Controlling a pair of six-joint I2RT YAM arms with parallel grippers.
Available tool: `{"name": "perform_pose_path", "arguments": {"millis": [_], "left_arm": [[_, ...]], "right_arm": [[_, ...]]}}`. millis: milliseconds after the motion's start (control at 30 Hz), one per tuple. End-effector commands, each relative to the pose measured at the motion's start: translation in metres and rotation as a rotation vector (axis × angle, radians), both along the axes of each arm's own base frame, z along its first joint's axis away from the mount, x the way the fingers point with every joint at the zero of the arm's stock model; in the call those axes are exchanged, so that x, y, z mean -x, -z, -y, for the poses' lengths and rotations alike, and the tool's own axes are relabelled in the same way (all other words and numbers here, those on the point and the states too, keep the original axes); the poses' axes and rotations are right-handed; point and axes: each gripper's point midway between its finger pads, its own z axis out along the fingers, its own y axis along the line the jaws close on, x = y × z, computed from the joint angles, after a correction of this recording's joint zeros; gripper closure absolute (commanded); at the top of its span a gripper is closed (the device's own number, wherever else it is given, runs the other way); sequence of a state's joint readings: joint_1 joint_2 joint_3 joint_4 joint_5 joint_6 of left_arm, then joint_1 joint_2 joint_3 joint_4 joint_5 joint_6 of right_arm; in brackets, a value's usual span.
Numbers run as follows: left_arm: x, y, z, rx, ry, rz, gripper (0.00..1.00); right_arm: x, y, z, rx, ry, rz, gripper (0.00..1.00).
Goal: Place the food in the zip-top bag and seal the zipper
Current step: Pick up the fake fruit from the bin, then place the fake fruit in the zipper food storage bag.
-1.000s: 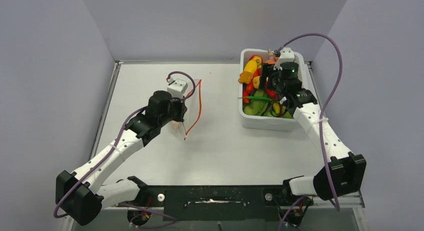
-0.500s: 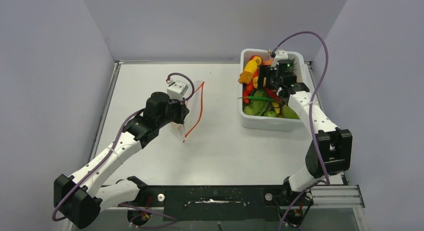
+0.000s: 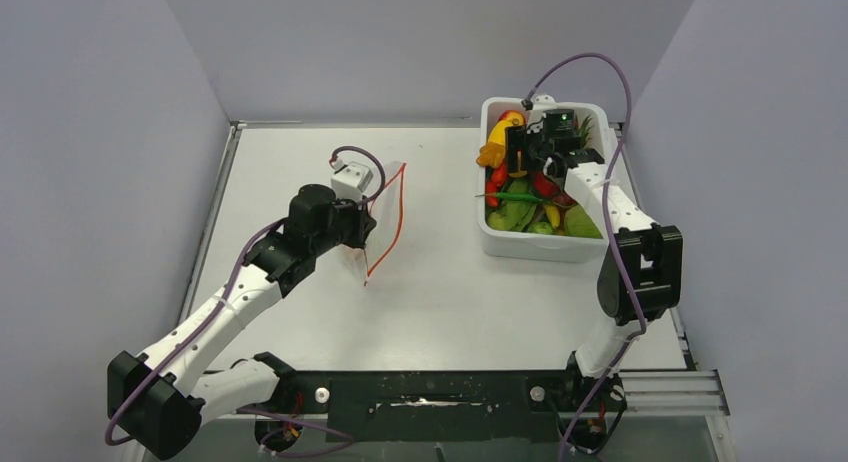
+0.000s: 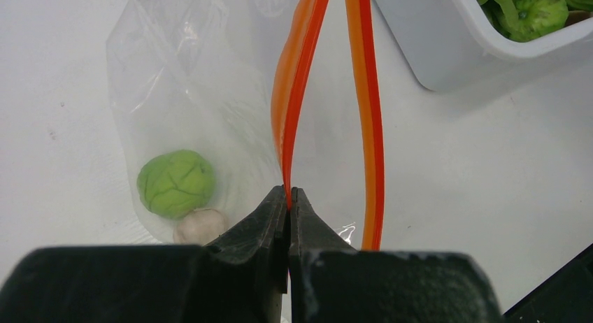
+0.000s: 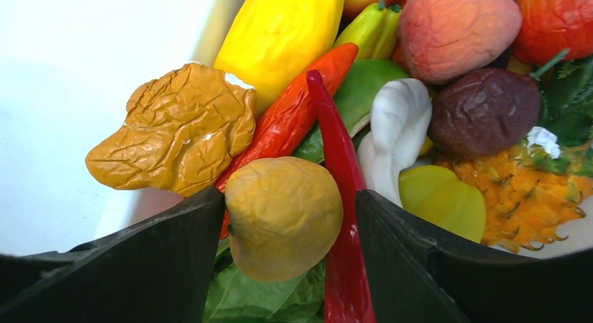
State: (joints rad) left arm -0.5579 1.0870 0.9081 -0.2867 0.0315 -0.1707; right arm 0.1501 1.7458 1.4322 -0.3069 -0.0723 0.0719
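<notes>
The clear zip-top bag (image 4: 175, 71) is held up by my left gripper with its mouth open. A green ball-shaped vegetable (image 4: 176, 183) and a pale piece (image 4: 199, 225) are inside it. My left gripper (image 4: 288, 194) is shut on one side of the red-orange zipper (image 4: 294, 92); the other side (image 4: 370, 127) hangs apart from it. It also shows in the top view (image 3: 358, 234). My right gripper (image 5: 288, 197) is open inside the white tub (image 3: 545, 248), with its jaws on either side of a round yellow fruit (image 5: 283, 218) and a long red chili (image 5: 336, 148).
The tub holds several more toy foods, among them a wrinkled orange piece (image 5: 178, 134), a large yellow fruit (image 5: 287, 29), a dark purple fruit (image 5: 482, 110) and green leaves. The tub's corner (image 4: 433, 50) is near the bag mouth. Grey walls enclose the table.
My right gripper has moved toward the far left part of the tub, its elbow swinging in. My left gripper has kept its hold on the zipper and barely moved.
</notes>
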Motion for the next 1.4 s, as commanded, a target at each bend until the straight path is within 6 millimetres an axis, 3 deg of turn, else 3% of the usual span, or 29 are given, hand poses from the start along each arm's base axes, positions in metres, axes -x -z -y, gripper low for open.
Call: {"name": "perform_pose_path", "arguments": {"millis": [0,200,533,967,1367], "left_arm": [[-0.005,-0.024,0.001,0.040,0.005,0.083,1.00],[-0.007,-0.024,0.000,0.043,0.007,0.082,1.00],[-0.009,-0.026,-0.006,0.052,-0.017,0.093,1.00],[-0.010,-0.021,-0.008,0.050,-0.028,0.076,1.00],[-0.009,-0.025,-0.006,0.071,-0.010,0.087,1.00]], "right_arm": [[-0.007,-0.026,-0.004,-0.006,-0.041,0.051,0.34],[0.007,-0.039,0.001,-0.007,-0.016,0.068,0.52],[0.049,-0.068,-0.011,-0.069,0.055,0.140,0.62],[0.130,-0.095,-0.101,-0.118,-0.139,0.189,0.62],[0.185,-0.133,-0.176,-0.459,-0.413,0.272,0.62]]}}
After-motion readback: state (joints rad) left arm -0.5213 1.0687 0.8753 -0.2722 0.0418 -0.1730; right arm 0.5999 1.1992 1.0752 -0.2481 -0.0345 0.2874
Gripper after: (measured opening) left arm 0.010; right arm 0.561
